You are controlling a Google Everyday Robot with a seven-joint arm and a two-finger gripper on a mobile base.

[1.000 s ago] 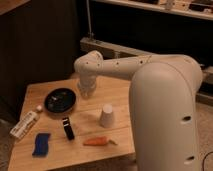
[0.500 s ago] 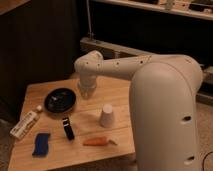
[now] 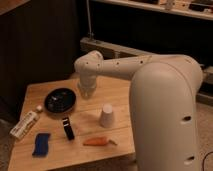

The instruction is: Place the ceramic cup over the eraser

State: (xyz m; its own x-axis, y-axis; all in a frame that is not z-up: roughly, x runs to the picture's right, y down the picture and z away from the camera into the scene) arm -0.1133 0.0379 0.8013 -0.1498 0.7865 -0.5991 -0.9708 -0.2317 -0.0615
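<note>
In the camera view, my gripper (image 3: 86,91) is hanging above the wooden table (image 3: 122,92), behind and to the left of the ceramic cup (image 3: 106,116) and apart from it. I cannot tell whether it is wide or narrow. The cup is standing wide end down. The eraser (image 3: 67,128) is sitting left of the cup, not touching it. A carrot (image 3: 97,142) is lying just in front of the cup.

table (image 3: 50,89): matt wood | ceramic cup (image 3: 106,116): smooth, perhaps glazed | claw (image 3: 86,91) above table: smooth plastic
</note>
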